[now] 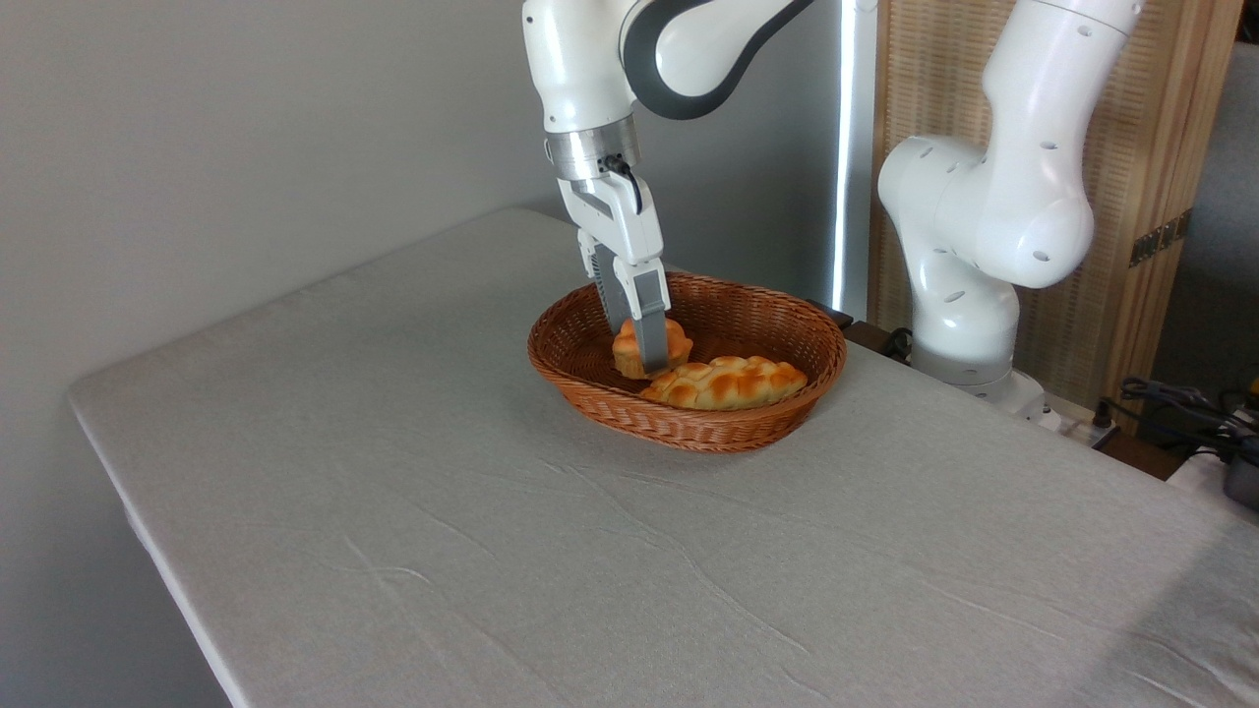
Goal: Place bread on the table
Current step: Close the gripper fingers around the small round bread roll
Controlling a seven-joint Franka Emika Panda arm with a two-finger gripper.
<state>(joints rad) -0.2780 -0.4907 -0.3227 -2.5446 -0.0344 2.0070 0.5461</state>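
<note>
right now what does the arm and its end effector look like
The arm has glossy white rounded shells dotted with small dark holes, and dark grey bands at the joints. A ribbed silver metal ring sits at the wrist, with a short black cable looped beside it. Below it, the end effector has a boxy white body and two flat, narrow grey fingers. No markings or logos are legible.

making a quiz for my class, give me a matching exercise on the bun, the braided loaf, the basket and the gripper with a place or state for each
Things:
1. small round bun
2. braided loaf
3. wicker basket
4. gripper

Place or state:
A. stands on the grey table cloth
B. lies along the basket's near rim
C. reaches down into the basket from above
D. sits between the two fingers, inside the basket

Pairs: 1-D, 2-B, 3-A, 4-C
</note>
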